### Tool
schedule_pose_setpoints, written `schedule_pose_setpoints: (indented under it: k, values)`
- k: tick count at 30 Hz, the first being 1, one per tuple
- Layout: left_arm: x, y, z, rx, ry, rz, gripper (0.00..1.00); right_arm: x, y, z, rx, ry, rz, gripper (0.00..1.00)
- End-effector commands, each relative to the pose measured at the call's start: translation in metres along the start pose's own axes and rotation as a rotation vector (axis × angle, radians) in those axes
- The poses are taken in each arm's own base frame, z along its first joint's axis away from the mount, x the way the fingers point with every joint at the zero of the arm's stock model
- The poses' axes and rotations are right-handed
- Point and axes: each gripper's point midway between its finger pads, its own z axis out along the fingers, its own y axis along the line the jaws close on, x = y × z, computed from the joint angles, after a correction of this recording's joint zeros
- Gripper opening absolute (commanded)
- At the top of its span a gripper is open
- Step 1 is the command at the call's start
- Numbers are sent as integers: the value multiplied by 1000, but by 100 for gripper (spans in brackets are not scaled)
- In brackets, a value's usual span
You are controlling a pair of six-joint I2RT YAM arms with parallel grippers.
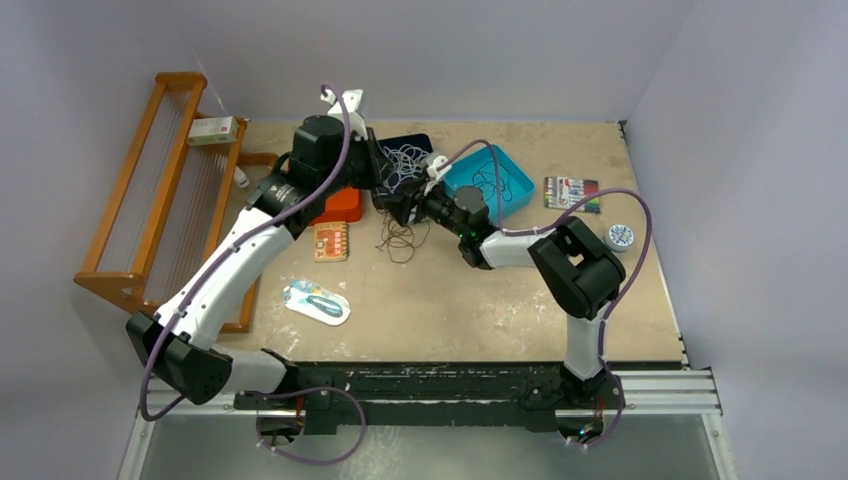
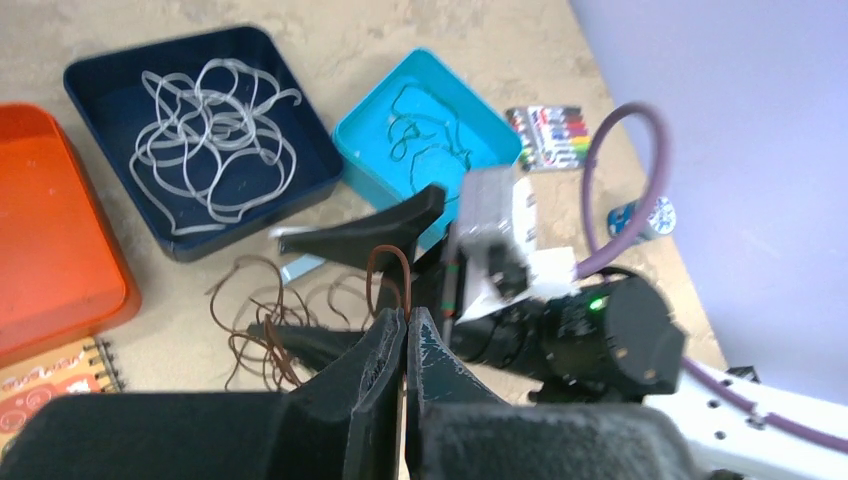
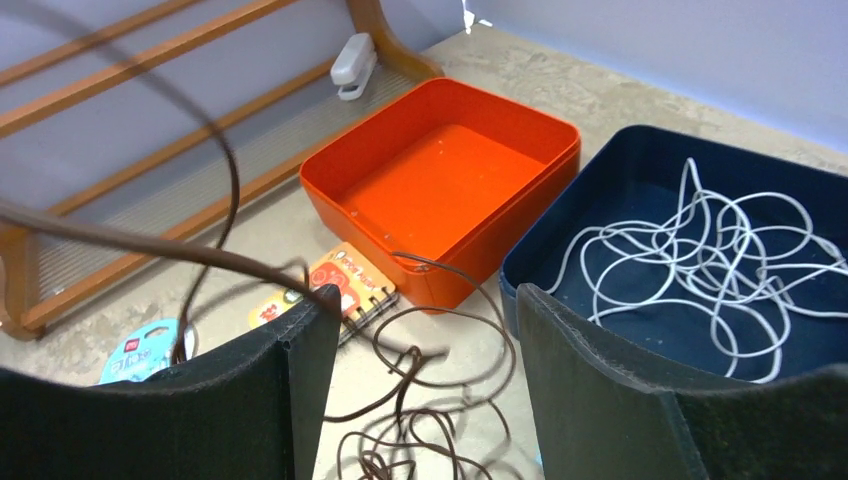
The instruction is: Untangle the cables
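Note:
A dark brown cable (image 1: 400, 238) lies in loose loops on the table in front of the trays; it also shows in the left wrist view (image 2: 262, 325) and the right wrist view (image 3: 440, 400). My left gripper (image 2: 407, 318) is shut on a loop of this brown cable, held above the pile. My right gripper (image 3: 420, 310) is open just above the pile, and a strand runs across its left finger (image 3: 300, 320). A white-grey cable (image 2: 215, 135) lies in the dark blue tray (image 2: 90, 75). A black cable (image 2: 425, 135) lies in the teal tray (image 2: 355, 140).
An empty orange tray (image 3: 440, 185) stands left of the blue one. A small notebook (image 1: 331, 241) and a packaged item (image 1: 316, 301) lie nearer. A wooden rack (image 1: 150, 190) stands at the left. A marker set (image 1: 571, 193) and a tape roll (image 1: 621, 237) lie at the right.

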Motion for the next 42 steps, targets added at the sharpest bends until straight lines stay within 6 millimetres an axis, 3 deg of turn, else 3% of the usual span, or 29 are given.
schedule_pose_setpoints:
  k: [1,5,7,13,27,32,37,42]
  values:
    - [-62,-39,-28,115,-166,-9,0,-3,14,-2,-25,-8,-8,67]
    - [-93,-57,-41,157,-234,2,0,18,10,-6,-14,45,7,64]
    - [-110,-63,-49,160,-275,13,0,39,9,-16,-9,90,21,62]
    - [-151,-66,-76,116,-386,40,0,70,8,-38,12,145,58,58]
    - [-198,-52,-112,-35,-525,98,0,124,7,-81,50,259,133,50]
    - [-199,-47,-113,-65,-531,107,0,116,8,-90,67,245,131,51]
    - [-198,-49,-110,-53,-522,120,0,93,5,-96,98,224,81,55]
    - [-197,-47,-110,-57,-523,127,0,59,16,-106,60,184,-2,62]
